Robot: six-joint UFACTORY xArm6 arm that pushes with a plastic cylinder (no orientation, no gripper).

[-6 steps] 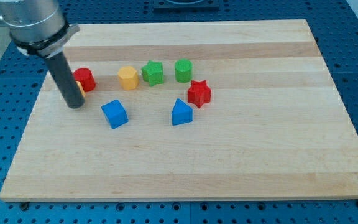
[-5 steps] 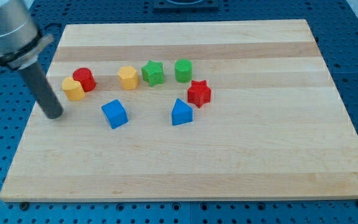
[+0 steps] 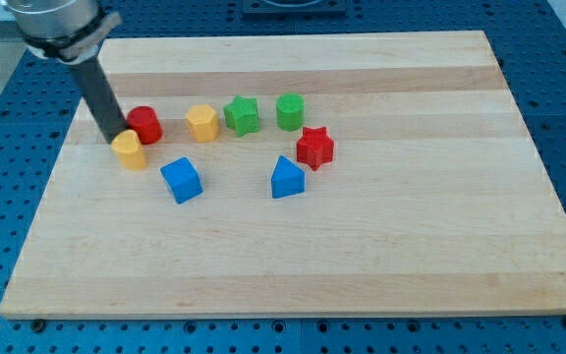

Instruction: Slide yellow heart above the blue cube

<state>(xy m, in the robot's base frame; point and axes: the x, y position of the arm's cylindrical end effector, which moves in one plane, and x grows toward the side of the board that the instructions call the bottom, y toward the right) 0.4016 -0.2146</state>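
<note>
The yellow heart (image 3: 130, 150) lies at the board's left, just below and left of the red cylinder (image 3: 145, 125). The blue cube (image 3: 181, 180) sits to the heart's lower right, a short gap away. My tip (image 3: 112, 139) is at the heart's upper left edge, touching or nearly touching it, and just left of the red cylinder.
A yellow hexagon block (image 3: 202, 122), a green star (image 3: 243, 115), a green cylinder (image 3: 290, 111), a red star (image 3: 314, 147) and a blue triangular block (image 3: 287, 178) lie across the board's middle. The wooden board's left edge (image 3: 55, 167) is near the heart.
My tip swung out to the left, then came back up to the heart's upper left. The yellow heart shifted a little down and to the right, toward the blue cube.
</note>
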